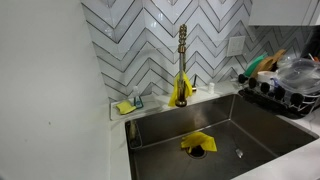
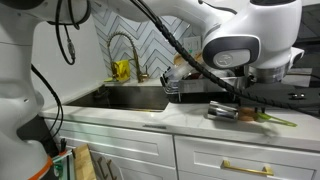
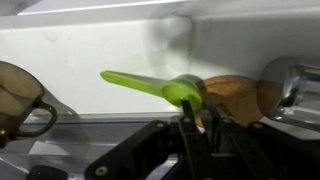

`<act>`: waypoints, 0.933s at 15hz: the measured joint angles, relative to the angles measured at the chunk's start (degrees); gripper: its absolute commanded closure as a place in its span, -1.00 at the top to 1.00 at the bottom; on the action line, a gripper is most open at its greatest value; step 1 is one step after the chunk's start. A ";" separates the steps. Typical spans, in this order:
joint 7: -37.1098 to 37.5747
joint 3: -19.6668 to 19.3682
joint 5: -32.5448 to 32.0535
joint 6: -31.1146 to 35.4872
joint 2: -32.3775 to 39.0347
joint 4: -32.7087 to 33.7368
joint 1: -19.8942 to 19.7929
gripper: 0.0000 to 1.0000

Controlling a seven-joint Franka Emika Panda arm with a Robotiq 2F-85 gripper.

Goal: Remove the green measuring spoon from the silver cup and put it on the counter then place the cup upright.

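Green spoon [image 3: 165,88], smooth plastic with a thin flat handle and a round bowl, lies on the pale matte surface [image 2: 190,126] just beside the shiny steel cup [image 2: 222,110], which rests on its side in an exterior view. The black pincer [image 3: 197,120] has its narrow-set fingers right at the spoon's bowl, but I cannot tell whether they pinch it. On the cup's side away from the spoon the surface ends at the steel sink [image 2: 130,97]; a brown glass mug [image 3: 18,100] stands well apart from the cup, past the handle's tip, with bare surface between.
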 measured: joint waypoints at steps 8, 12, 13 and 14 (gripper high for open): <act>6.04 -0.80 -4.25 -3.26 -4.69 0.41 -0.09 1.00; 13.57 -0.69 -9.76 -15.08 -10.95 -1.24 1.85 1.00; 16.52 -0.69 -11.78 -17.33 -12.53 -1.81 2.87 1.00; 19.47 -0.68 -13.74 -19.05 -14.00 -2.48 3.99 1.00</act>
